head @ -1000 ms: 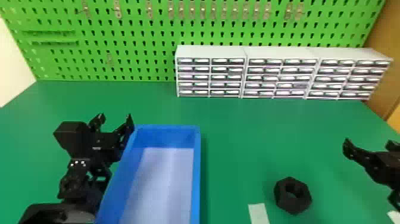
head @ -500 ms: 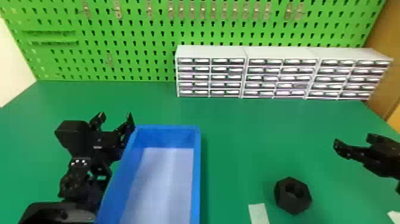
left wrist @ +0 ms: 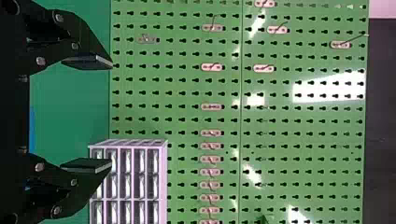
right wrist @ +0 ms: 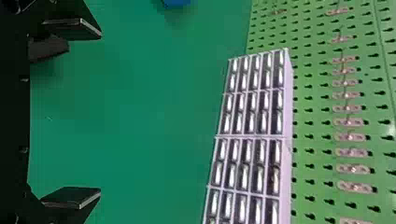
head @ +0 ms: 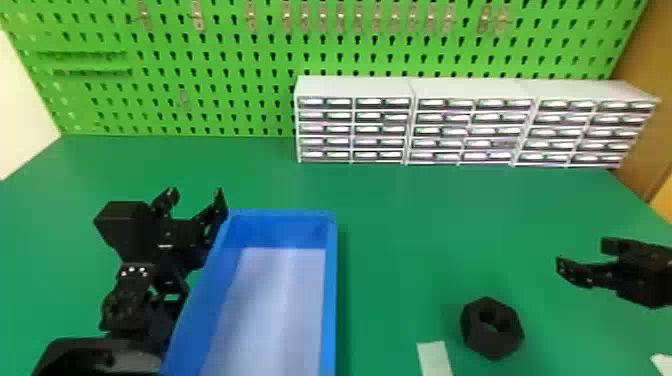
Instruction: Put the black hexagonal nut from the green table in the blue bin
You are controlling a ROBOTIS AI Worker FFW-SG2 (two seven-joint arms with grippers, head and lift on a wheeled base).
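Black hexagonal nut (head: 496, 342) on green table (head: 400, 240), leftward and robot-side of the spread jaws of right gripper (head: 582, 254) | Clean grip likely needs centring first, jaws astride opposite flats | Left gripper (head: 197, 193), jaws parted, beside blue bin (head: 330, 295)

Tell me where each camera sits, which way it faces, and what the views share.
Head view: on the head, looking forward and down over the green table, blue bin and black hexagonal nut; left gripper and right gripper show.
Left wrist view: on the left wrist, facing the green pegboard; its two open fingers show.
Right wrist view: on the right wrist, looking across the table toward the drawer units; its own open fingers show.
Both wrist views share the pegboard and drawer units.
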